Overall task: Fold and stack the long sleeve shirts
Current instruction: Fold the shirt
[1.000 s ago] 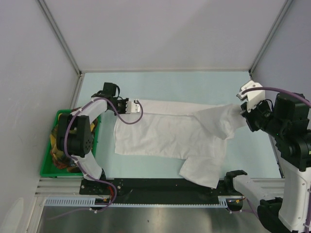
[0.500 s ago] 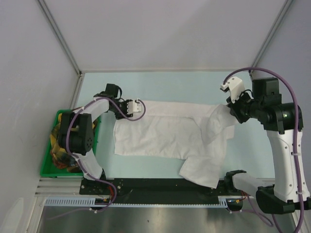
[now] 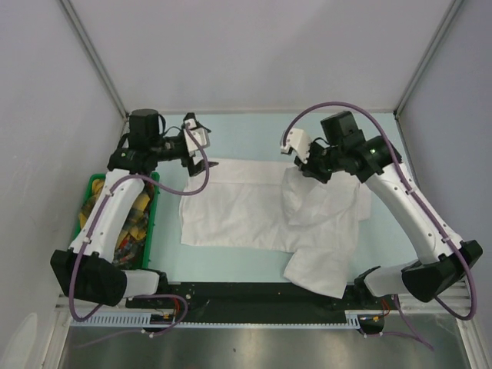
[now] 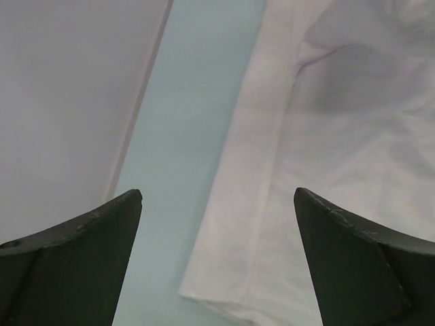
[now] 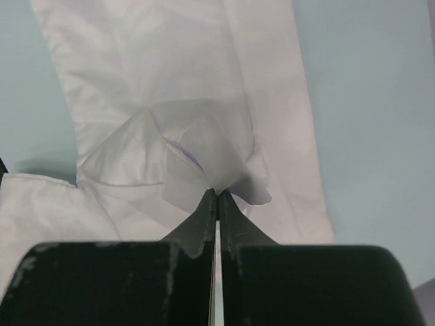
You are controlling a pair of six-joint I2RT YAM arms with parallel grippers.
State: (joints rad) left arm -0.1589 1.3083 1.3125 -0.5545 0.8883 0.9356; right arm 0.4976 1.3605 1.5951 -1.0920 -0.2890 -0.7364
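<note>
One white long sleeve shirt (image 3: 246, 211) lies spread on the pale green table (image 3: 254, 134), with one sleeve trailing toward the near edge. My left gripper (image 3: 201, 154) hovers open over the shirt's far left corner. In the left wrist view the left gripper (image 4: 217, 193) holds nothing, and the shirt's hem corner (image 4: 238, 272) lies flat below it. My right gripper (image 3: 296, 154) is shut on the other sleeve, held bunched over the shirt body. In the right wrist view the right gripper (image 5: 217, 191) pinches a puckered fold of the shirt (image 5: 170, 68).
A green bin (image 3: 152, 219) with colourful cloths sits at the table's left edge under my left arm. Grey enclosure walls (image 3: 46, 115) stand close on the left, back and right. A black rail (image 3: 254, 296) runs along the near edge.
My left gripper opened, let go of the shirt's far left corner and drew back. My right gripper carried its sleeve leftward from the right edge over the shirt body.
</note>
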